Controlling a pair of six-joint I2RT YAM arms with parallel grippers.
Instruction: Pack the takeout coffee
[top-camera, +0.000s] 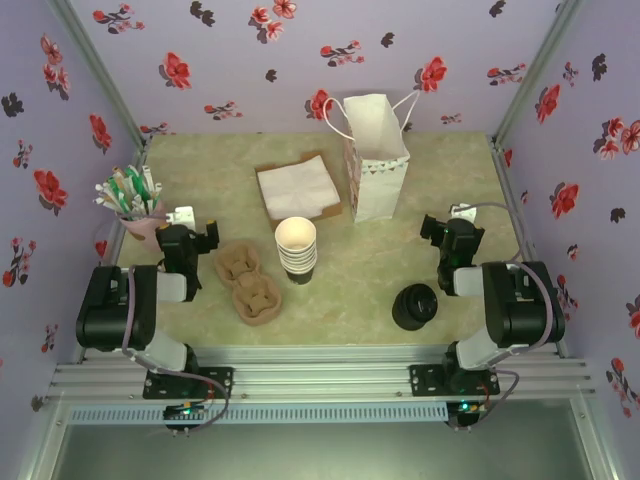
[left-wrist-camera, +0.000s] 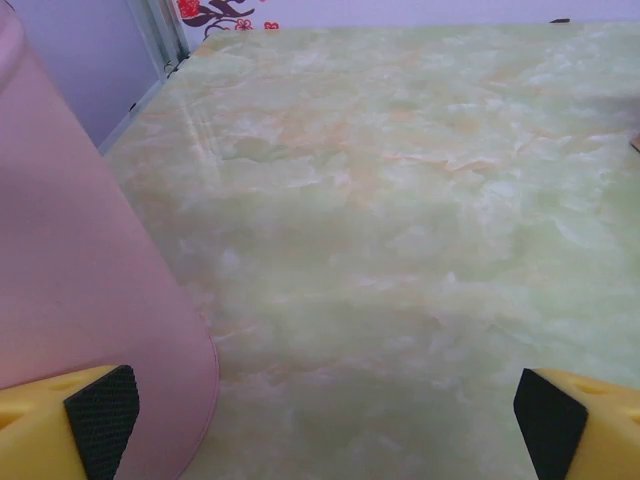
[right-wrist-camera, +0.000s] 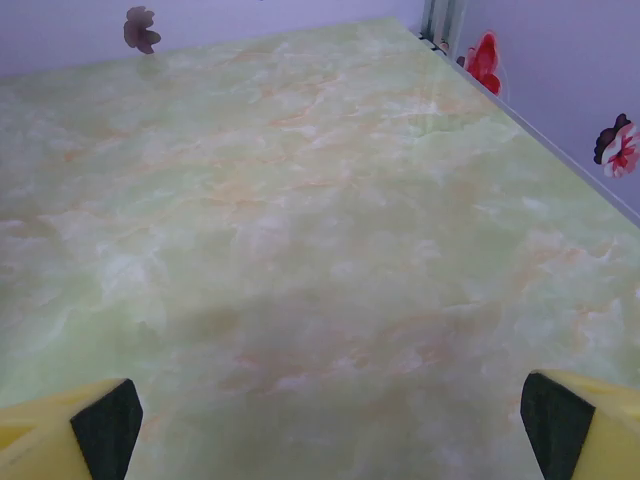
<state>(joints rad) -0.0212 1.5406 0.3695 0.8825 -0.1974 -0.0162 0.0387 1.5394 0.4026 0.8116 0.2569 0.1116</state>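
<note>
Standing — one bag (top-camera: 378, 170) (two trays (top-camera: 257, 298))

On the surface (top-camera: 455, 185), the bag (top-camera: 377, 165) stands at the back, with the napkins (top-camera: 297, 187) just to its left. Before the napkins stands the cup stack (top-camera: 297, 250) — the carriers (top-camera: 250, 283) lie just left of it. The stirrer holder (top-camera: 138, 225) sits far left — the black lids stand front right, well apart from the stack.
</note>
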